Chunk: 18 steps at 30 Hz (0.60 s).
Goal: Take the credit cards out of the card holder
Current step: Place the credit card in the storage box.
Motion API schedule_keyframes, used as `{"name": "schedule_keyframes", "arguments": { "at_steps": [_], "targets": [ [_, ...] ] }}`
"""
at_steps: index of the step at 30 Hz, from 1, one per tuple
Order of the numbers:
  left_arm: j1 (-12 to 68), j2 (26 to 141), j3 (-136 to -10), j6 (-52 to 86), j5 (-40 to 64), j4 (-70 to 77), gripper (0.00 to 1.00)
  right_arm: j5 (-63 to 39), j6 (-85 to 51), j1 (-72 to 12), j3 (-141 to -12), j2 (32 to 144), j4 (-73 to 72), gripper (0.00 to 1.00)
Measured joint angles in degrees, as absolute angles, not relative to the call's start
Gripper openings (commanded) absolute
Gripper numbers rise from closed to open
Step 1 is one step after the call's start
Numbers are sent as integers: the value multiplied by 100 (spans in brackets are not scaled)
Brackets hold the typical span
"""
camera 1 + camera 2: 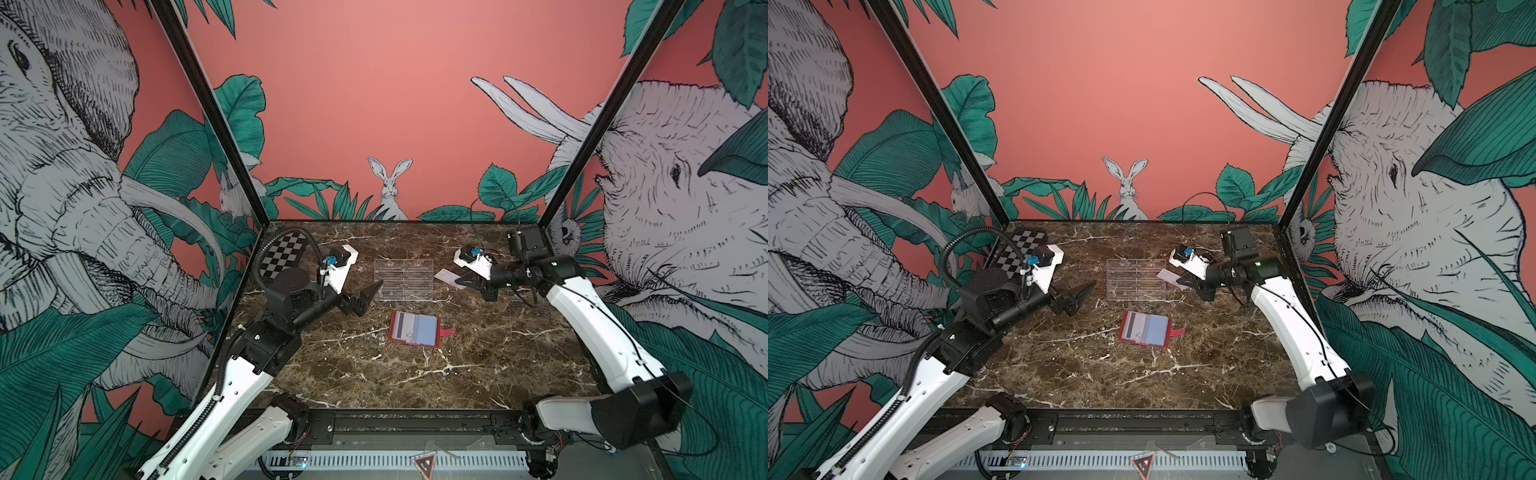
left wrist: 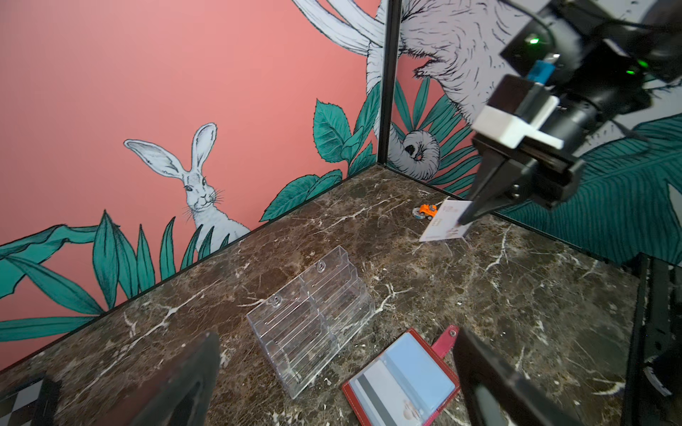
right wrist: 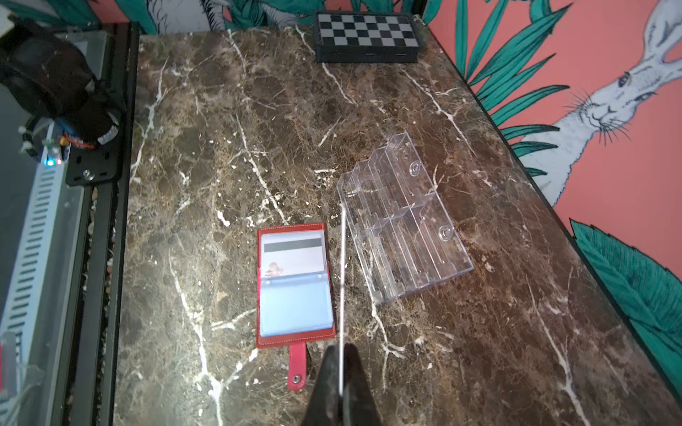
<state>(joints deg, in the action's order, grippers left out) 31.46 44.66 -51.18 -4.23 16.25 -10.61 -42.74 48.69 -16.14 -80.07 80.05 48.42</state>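
The marble table filled the cell floor; clock directions here are read in the top views, with 12 at the rabbit wall. The left gripper hung at 9 o'clock of the rack, its jaws spread wide with nothing between them. The right gripper stood at 3 o'clock of the rack, its jaws pressed together on one corner of a card, which was lifted clear of the table. A chessboard sat in the 10 o'clock corner. The clear tiered rack stood at 12 o'clock from the table's middle, and no card showed in its slots. The holder lay open and flat at 6 o'clock of the rack, apart from it, with its snap tab pointing to 3 o'clock. Its 9 o'clock sleeve held a second card, grey stripe up and a pinkish mark in one corner; the 3 o'clock sleeve showed only pale blue. The pinched card carried pinkish print – too blurred to read. A small orange toy car sat near the 1 o'clock corner.
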Motion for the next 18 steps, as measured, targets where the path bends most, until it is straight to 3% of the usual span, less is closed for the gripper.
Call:
{"name": "schedule_keyframes", "arguments": {
  "at_steps": [18],
  "targets": [
    [3146,4313,-4628,-425,2196,-720,99,-4381,7406,-1612,-12317,12020,7262,0]
  ]
}}
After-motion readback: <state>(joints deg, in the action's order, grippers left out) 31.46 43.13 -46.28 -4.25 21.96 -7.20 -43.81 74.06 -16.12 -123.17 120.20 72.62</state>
